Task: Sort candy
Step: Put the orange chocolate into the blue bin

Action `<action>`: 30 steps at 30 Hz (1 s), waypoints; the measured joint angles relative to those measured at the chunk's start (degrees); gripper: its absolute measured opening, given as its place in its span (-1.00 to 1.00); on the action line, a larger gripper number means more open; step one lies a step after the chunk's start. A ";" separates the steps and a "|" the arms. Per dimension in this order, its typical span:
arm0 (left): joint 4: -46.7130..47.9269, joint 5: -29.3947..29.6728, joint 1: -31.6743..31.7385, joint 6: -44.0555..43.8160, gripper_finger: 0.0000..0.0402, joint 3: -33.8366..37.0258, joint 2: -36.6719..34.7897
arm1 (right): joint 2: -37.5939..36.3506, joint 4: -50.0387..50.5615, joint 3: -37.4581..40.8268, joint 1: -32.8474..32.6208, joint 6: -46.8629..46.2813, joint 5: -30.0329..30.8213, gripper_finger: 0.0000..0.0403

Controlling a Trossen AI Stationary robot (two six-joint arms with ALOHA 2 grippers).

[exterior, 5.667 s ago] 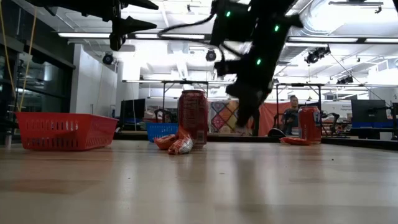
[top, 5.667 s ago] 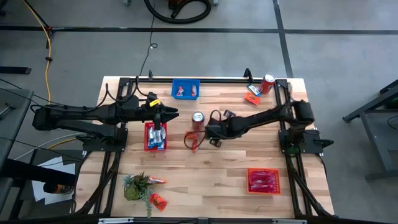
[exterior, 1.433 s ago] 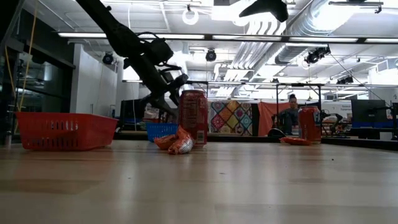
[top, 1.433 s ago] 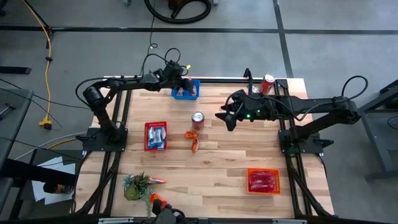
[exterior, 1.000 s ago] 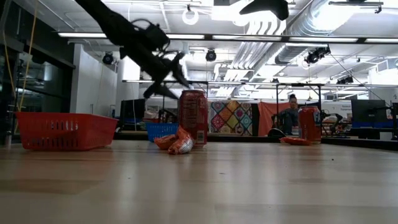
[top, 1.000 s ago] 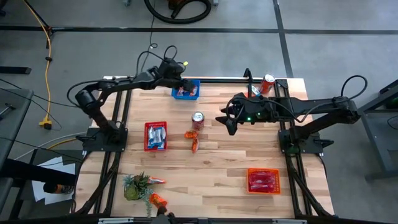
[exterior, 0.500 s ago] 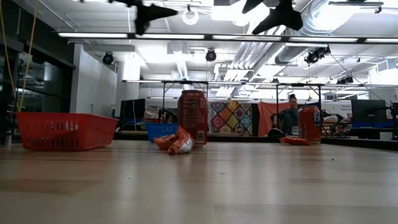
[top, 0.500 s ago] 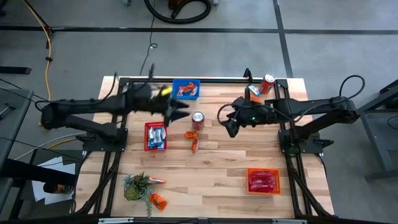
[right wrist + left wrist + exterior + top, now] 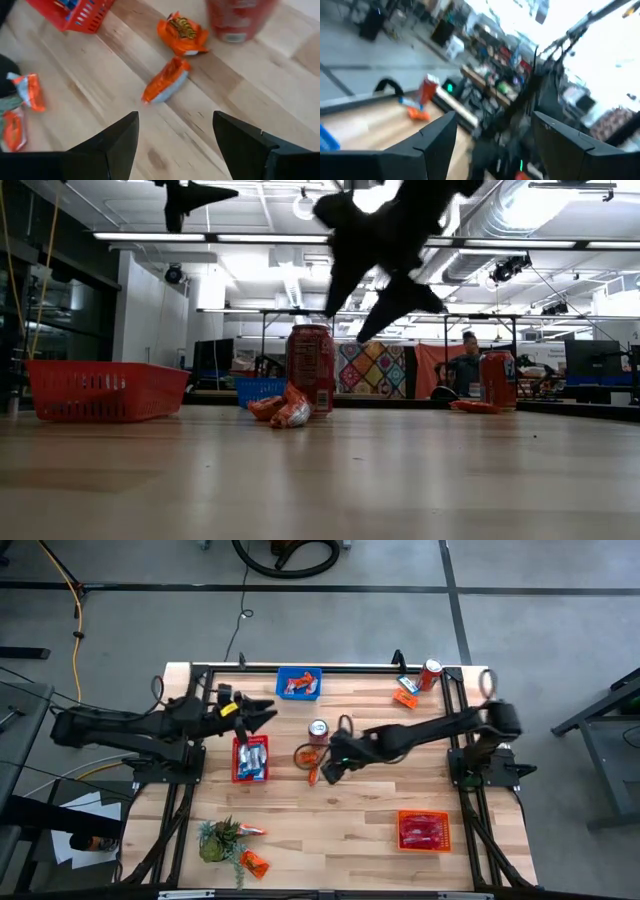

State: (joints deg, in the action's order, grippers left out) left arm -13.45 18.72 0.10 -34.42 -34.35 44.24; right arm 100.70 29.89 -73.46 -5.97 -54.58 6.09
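The wooden worktop (image 9: 350, 815) fills the centre of the high view. The right arm reaches from the frame's right toward centre; the right gripper (image 9: 327, 766) hangs above the orange candy (image 9: 166, 86), jaws released and empty. The left gripper (image 9: 262, 713) sits at upper left, above the red basket (image 9: 250, 758), jaws spread and empty. A blue basket (image 9: 299, 683) stands at top centre and an orange basket (image 9: 423, 831) at lower right, both holding candy. A drink can (image 9: 318, 730) stands beside a second orange candy (image 9: 182, 33). More packets lie near the plant (image 9: 219, 840), lower left.
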 joint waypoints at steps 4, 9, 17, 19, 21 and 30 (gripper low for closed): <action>-1.01 0.66 1.05 1.61 0.20 -0.04 -1.20 | 7.86 4.25 -8.36 -0.57 0.51 3.26 0.21; -0.97 0.64 1.40 2.07 0.20 -0.04 -1.46 | 17.45 11.31 -18.56 -0.84 0.50 6.65 0.19; -0.61 -0.50 1.40 2.09 0.20 -0.04 -1.46 | 27.77 13.20 -25.00 -0.40 0.12 10.39 0.18; 0.02 -0.64 1.38 2.09 0.20 -0.04 -1.46 | 29.01 12.90 -25.21 -0.35 -1.30 10.40 0.17; 0.43 -1.37 1.40 2.09 0.20 -0.04 -1.46 | 29.67 12.78 -25.36 -0.40 -2.12 10.53 0.14; 0.57 -3.19 1.40 2.12 0.20 -0.04 -1.46 | 27.49 19.24 -25.07 -2.03 2.51 11.89 -0.77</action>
State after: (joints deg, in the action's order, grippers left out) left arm -12.88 15.53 1.50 -32.30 -34.39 42.78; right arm 128.19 49.14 -98.54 -8.00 -52.06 17.98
